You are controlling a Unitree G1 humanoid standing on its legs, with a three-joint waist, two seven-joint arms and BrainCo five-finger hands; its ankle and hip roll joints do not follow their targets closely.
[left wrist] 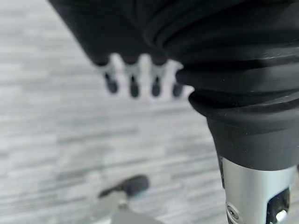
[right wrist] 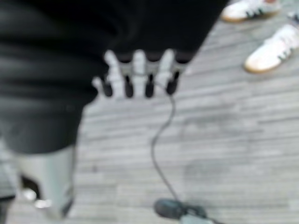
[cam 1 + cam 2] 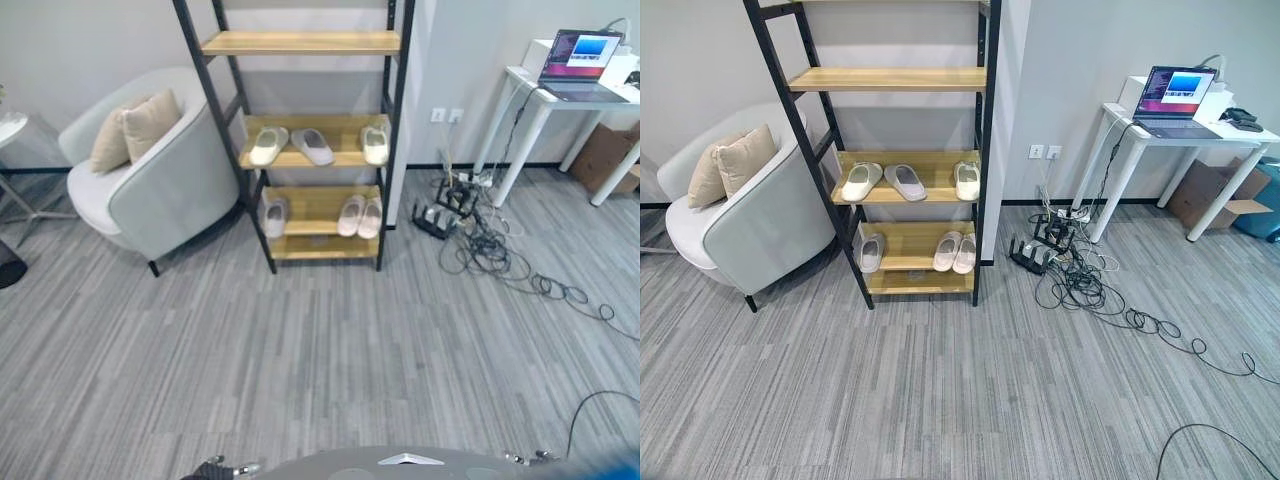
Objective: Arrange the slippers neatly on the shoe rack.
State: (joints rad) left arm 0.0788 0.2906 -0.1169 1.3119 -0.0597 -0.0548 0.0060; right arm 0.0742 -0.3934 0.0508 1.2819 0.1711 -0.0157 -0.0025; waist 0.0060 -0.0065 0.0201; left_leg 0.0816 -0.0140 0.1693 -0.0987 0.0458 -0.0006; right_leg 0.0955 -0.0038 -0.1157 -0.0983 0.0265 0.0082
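Slippers (image 3: 316, 146) sit inside the shoe rack (image 3: 300, 42) shelf edges; both hands' fingers (image 1: 133, 84) hang relaxed, empty.

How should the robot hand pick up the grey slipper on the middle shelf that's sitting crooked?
Probably grip the grey slipper across its near end, coming from the rack's open front. It lies angled, beside the cream slipper on its left, with bare shelf to its right giving fingers room.

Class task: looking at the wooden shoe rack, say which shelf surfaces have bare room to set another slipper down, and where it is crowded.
The black-framed wooden shoe rack has its top shelf bare. The lower shelf is open between the lone pale slipper and the pale pair. The middle shelf, with three pale slippers, is most crowded.
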